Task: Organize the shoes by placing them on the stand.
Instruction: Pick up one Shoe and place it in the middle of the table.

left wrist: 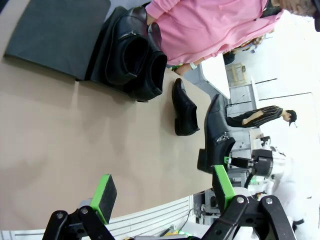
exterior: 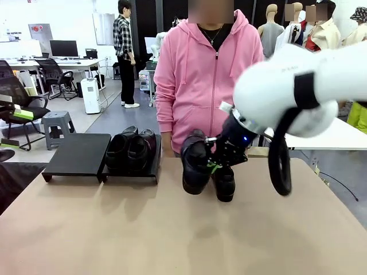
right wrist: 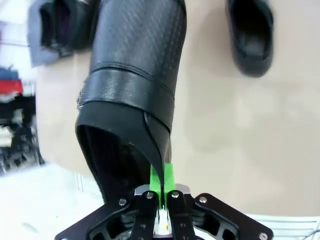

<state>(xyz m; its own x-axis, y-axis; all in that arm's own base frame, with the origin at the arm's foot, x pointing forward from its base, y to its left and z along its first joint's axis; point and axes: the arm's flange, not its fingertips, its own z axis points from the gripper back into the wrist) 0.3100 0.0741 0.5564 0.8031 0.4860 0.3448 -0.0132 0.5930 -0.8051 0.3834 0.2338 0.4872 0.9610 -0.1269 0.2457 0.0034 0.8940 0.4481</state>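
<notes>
Half done: one pair (exterior: 131,150) on the stand (exterior: 63,166), a third shoe (exterior: 194,163) lifted.
The pair sits on the right platform (exterior: 129,173); the left platform (exterior: 77,153) is bare. The right tool (exterior: 213,166) is pinched tight on the heel rim of the third shoe, above the tabletop (exterior: 172,229); the fourth shoe (exterior: 225,183) lies just beside it. The left tool (left wrist: 162,190) hangs wide open and empty.

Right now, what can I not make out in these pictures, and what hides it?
Front view: the jaws of the right gripper are hard to tell from the black held shoe, which also covers part of the shoe on the table.
Right wrist view: the held shoe's toe is cut off by the top edge; the far pair is blurred.
Left wrist view: the empty platform is cut off by the top edge.
</notes>
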